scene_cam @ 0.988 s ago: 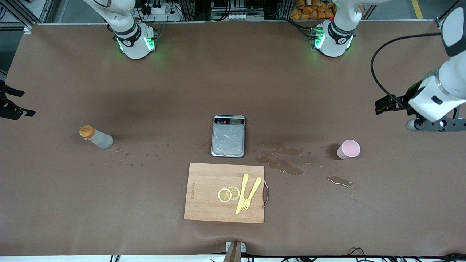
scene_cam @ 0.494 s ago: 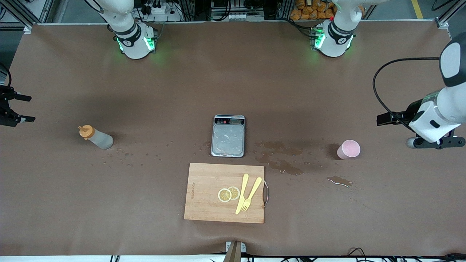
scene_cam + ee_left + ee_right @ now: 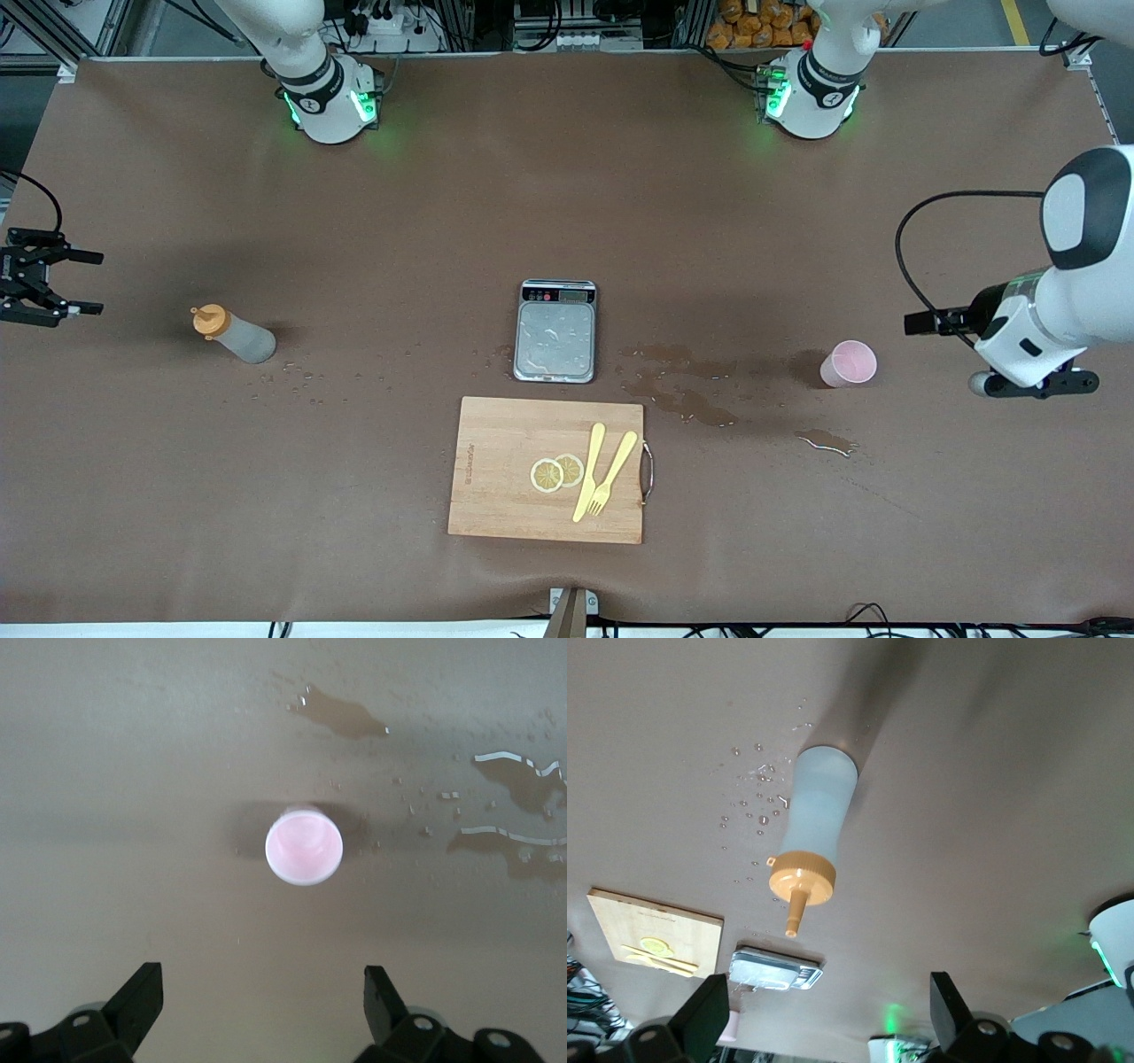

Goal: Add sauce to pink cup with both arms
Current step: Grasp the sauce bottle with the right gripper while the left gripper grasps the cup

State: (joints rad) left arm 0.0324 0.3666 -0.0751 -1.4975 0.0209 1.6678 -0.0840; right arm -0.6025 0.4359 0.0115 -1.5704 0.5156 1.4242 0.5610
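Sauce bottle standing upright at the right arm's end of the table, orange nozzle up. Right gripper hanging beside it, jaws spread, empty, clearly the nearer hand. Pink cup sitting at the left arm's end; left gripper hovering beside it, splayed, holding nothing.

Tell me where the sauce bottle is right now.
In the front view the sauce bottle stands on the table toward the right arm's end, apart from the scale, with the open right gripper nearby.
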